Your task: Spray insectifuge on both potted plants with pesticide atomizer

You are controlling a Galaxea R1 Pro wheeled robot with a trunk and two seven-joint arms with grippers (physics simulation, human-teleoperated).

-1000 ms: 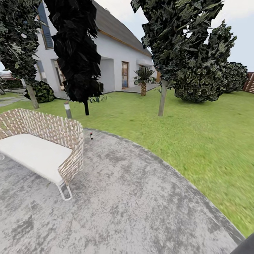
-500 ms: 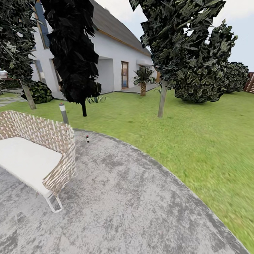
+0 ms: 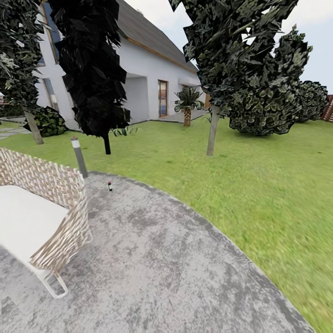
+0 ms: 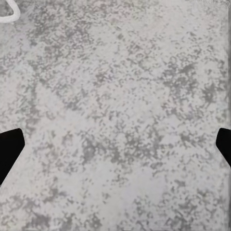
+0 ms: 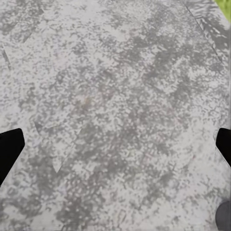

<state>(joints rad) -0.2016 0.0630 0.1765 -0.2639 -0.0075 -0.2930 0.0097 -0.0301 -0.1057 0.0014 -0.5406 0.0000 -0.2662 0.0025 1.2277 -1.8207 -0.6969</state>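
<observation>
With both pincers spread wide over bare patio (image 3: 185,277), the atomizer (image 3: 109,185) far ahead could be toppled by an overshooting base.

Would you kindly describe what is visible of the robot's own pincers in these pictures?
Very little shows: each wrist view catches two plain black fingertips at the frame edges, with angled, wedge-like outlines, above the mottled grey patio. No cables or markings are visible on them.

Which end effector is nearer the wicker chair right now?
Left, likely. The left end effector hangs over the patio with a white leg of the chair in its view; the right end effector is over patio near the lawn edge.
</observation>
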